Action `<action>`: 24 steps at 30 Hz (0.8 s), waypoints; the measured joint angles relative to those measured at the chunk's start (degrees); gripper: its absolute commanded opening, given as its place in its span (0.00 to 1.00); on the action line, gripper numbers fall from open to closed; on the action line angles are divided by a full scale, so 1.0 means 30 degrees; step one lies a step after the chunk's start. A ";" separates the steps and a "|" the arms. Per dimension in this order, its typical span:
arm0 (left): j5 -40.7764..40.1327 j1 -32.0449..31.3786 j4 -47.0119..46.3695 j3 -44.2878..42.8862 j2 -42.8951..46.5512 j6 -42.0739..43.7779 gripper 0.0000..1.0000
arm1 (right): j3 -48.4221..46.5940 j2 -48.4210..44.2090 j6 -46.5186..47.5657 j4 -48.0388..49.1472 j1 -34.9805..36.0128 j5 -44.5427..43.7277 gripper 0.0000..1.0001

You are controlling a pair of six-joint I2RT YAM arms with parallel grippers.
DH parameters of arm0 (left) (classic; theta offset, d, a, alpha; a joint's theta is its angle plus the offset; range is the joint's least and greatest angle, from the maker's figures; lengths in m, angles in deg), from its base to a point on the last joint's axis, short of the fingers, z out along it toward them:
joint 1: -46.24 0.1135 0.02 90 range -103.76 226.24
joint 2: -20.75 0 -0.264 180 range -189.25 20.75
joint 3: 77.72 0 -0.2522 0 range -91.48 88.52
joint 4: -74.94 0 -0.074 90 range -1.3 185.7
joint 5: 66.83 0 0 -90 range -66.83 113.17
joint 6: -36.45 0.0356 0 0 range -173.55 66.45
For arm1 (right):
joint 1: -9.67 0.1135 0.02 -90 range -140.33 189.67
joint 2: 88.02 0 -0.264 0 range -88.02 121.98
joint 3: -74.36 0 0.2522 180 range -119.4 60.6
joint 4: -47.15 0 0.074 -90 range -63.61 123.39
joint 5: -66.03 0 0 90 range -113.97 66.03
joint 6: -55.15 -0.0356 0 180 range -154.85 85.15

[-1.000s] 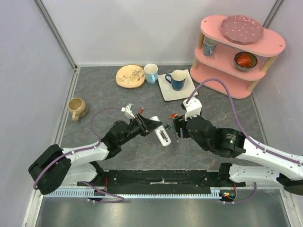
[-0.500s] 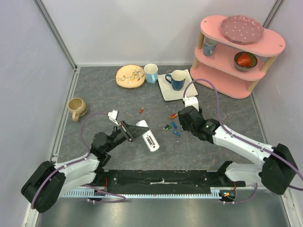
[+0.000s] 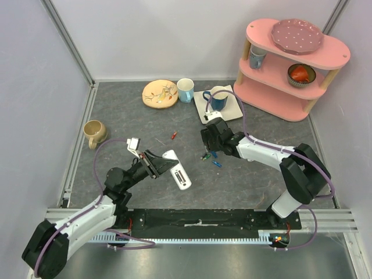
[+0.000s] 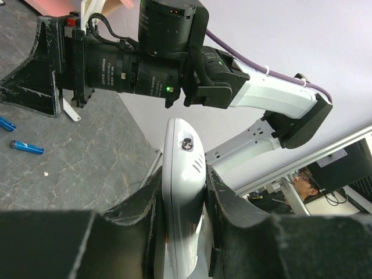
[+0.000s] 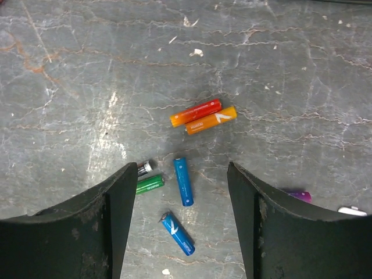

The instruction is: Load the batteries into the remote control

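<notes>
Above batteries (image 5: 203, 116), right gripper (image 5: 181, 168) spread wide, empty; left gripper (image 4: 183, 195) clamped tight on remote control (image 4: 183, 151).

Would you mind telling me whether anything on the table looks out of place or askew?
The batteries lie scattered loose on the table, pointing different ways; one stray red-orange battery sits apart from the cluster. Nothing looks damaged.

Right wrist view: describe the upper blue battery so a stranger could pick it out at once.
Start at the grey table, in the gap between the dark fingers of the right hand. Below the orange pair lies a blue battery, pointing straight up the picture beside a green battery; its blue twin lies lower, slanted.
</notes>
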 measured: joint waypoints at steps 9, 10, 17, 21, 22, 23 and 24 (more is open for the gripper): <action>-0.0109 0.0073 0.2645 0.0007 0.1843 0.0772 0.02 | 0.1515 -0.0670 0.0933 0.0270 0.0000 0.0874 0.54; -0.0124 0.0073 0.2681 0.0007 0.1734 0.0787 0.02 | 0.1800 -0.0750 0.1020 0.0255 0.0000 0.0874 0.53; -0.0095 0.0073 0.2565 0.0029 0.0240 0.0787 0.02 | 0.2295 -0.0780 0.1144 0.0372 0.0000 0.0925 0.48; -0.0095 0.0073 0.2397 0.0058 0.0248 0.0787 0.02 | 0.2295 -0.0692 0.1224 0.0488 0.0000 0.0933 0.44; -0.0102 0.0073 0.2375 0.0058 0.0313 0.0787 0.02 | 0.2295 -0.0612 0.1231 0.0495 0.0000 0.0940 0.43; -0.0102 0.0073 0.2382 0.0058 0.0408 0.0787 0.02 | 0.2295 -0.0510 0.1246 0.0539 0.0000 0.0940 0.42; -0.0109 0.0073 0.2375 0.0058 0.0503 0.0787 0.02 | 0.2295 -0.0386 0.1268 0.0590 0.0000 0.0940 0.42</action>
